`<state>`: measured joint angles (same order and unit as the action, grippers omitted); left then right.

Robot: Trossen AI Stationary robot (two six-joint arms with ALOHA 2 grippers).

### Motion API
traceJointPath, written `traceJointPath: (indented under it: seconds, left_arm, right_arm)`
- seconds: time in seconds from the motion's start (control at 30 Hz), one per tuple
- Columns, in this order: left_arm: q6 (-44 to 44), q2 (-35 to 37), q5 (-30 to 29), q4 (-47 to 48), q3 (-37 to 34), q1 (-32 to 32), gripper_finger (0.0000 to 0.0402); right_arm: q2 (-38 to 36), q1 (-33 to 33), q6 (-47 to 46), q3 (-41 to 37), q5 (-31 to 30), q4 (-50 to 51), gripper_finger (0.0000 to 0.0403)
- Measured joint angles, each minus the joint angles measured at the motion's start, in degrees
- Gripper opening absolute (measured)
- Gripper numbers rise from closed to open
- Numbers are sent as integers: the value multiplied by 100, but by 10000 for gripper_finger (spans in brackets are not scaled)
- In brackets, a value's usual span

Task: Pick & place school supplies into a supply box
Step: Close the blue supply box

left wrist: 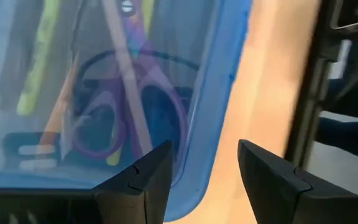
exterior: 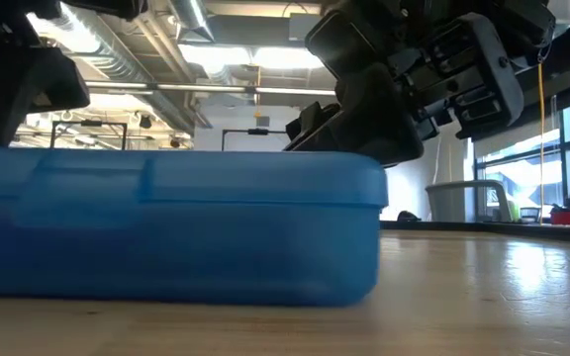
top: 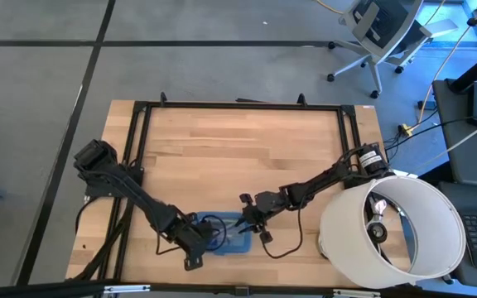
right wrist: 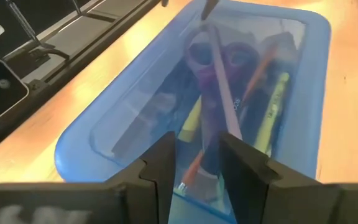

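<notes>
Both grippers [top: 193, 247] [top: 251, 222] hover open over the closed supply box [top: 226, 240].

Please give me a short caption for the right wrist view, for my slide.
Right gripper open above the closed blue box, scissors and pencils visible inside.

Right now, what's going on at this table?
Both arms are over the blue supply box at the table's front edge. The box looks closed, and through its clear lid you can see the purple-handled scissors, yellow and orange pencils and other sticks inside. The left gripper sits open over the box's edge, and the right gripper is open above the lid. Neither holds anything. A large white drum stands to the right.
</notes>
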<state>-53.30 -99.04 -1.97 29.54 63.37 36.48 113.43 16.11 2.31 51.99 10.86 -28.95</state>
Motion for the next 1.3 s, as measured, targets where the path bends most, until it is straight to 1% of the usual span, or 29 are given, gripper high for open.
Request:
traceJointPath:
  seconds: [0.13,0.27,0.43,0.57,0.8,0.97,1.3]
  left_arm:
    - [-39,-118,8,-321,0,31,171]
    - [-19,-147,8,-330,-4,34,171]
    - [1,-155,12,-216,-2,27,171]
    - [-95,-151,-46,3,2,-2,172]
    - [-54,-151,-14,46,0,-32,167]
    - [-145,-142,-72,301,2,-36,166]
    - [-144,-140,-33,205,-11,-36,164]
  right_arm:
    - [4,-57,30,-2,40,0,126]
    - [5,-106,-14,-2,35,-18,126]
    - [11,-106,-28,-7,30,-57,126]
    - [11,-100,-39,-4,154,-71,126]
    - [11,-95,-181,-4,186,-74,126]
    - [11,-95,-184,-4,189,-81,126]
    - [11,-95,-205,-7,216,-130,126]
